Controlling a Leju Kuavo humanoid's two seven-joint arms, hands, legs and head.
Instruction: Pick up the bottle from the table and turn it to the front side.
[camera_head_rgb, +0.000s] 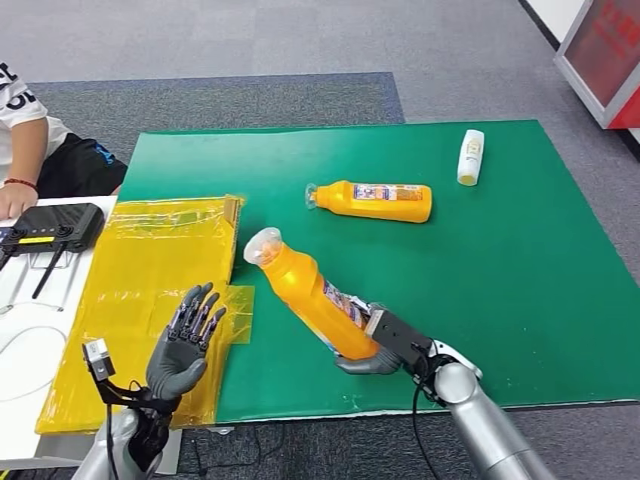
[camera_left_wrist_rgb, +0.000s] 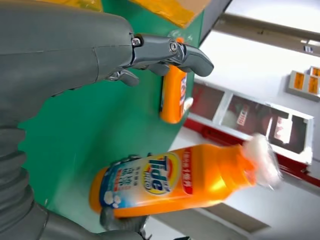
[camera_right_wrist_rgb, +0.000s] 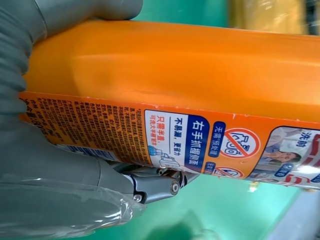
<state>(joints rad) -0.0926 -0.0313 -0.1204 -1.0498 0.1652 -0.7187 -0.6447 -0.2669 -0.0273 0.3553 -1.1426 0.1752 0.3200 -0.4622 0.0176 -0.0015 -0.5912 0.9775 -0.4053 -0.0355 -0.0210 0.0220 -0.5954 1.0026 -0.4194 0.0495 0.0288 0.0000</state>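
My right hand (camera_head_rgb: 375, 352) grips the base end of an orange detergent bottle (camera_head_rgb: 313, 293), holding it tilted above the green mat (camera_head_rgb: 513, 290) with its clear cap toward the far left. The left wrist view shows this bottle (camera_left_wrist_rgb: 177, 180) with its Tide label facing that camera. Up close in the right wrist view, the bottle (camera_right_wrist_rgb: 181, 70) shows its back label of small print, with my right hand (camera_right_wrist_rgb: 68, 165) wrapped around it. My left hand (camera_head_rgb: 185, 345) hovers over the yellow sheet, fingers spread and holding nothing, and appears as grey fingers (camera_left_wrist_rgb: 166, 52) in its wrist view.
A second orange bottle (camera_head_rgb: 373, 201) lies on its side farther back on the mat. A small white bottle (camera_head_rgb: 470, 157) lies at the far right. A yellow plastic sheet (camera_head_rgb: 143, 270) covers the left part. A person (camera_head_rgb: 30, 150) sits at the far left beside a black device (camera_head_rgb: 53, 228).
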